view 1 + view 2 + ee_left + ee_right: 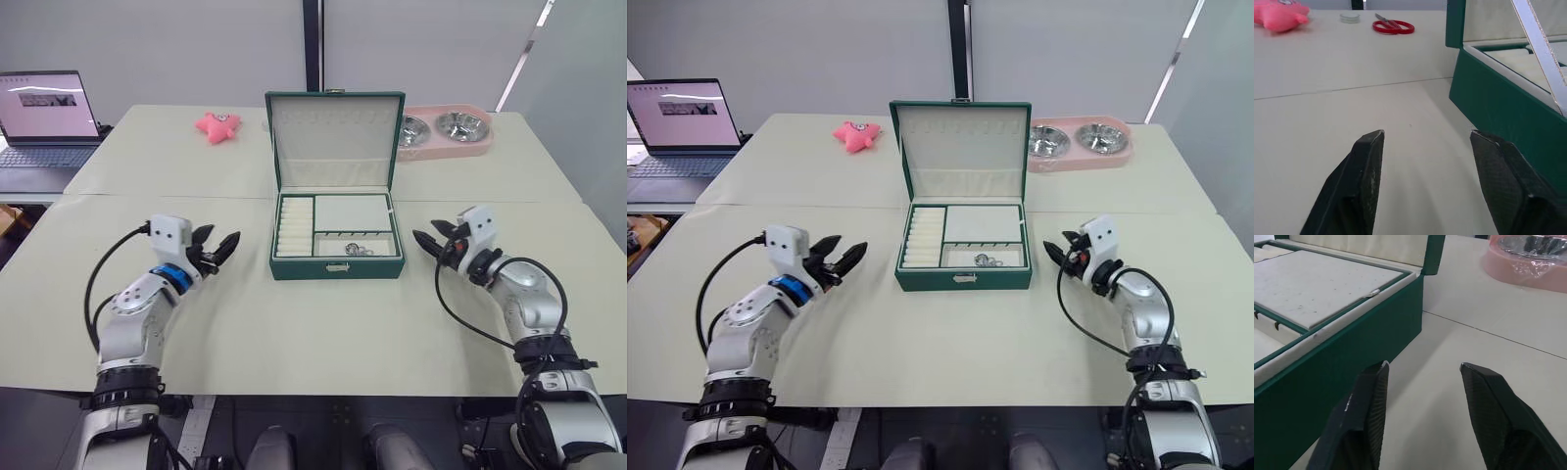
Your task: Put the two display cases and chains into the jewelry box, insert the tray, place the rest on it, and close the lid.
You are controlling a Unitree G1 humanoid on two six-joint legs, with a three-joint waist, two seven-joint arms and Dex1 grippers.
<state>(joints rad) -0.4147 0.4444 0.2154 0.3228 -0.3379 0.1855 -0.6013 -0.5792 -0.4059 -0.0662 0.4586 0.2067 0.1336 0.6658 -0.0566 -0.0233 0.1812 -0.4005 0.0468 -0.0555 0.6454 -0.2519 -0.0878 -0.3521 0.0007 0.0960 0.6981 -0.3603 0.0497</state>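
A cream table (294, 333) carried an open green jewelry box (336, 266) at its middle. A pink plush toy (217, 126) and a pink pet feeder (446, 131) lay along the far edge, with red scissors (1393, 26) there too.

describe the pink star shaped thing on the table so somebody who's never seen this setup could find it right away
Start at the large dark green jewelry box standing open mid-table, then look beyond it toward the robot's left. The small soft pink star-shaped toy lies there alone; unlike the paler pink double-bowl feeder on the other side, it holds no metal bowls.
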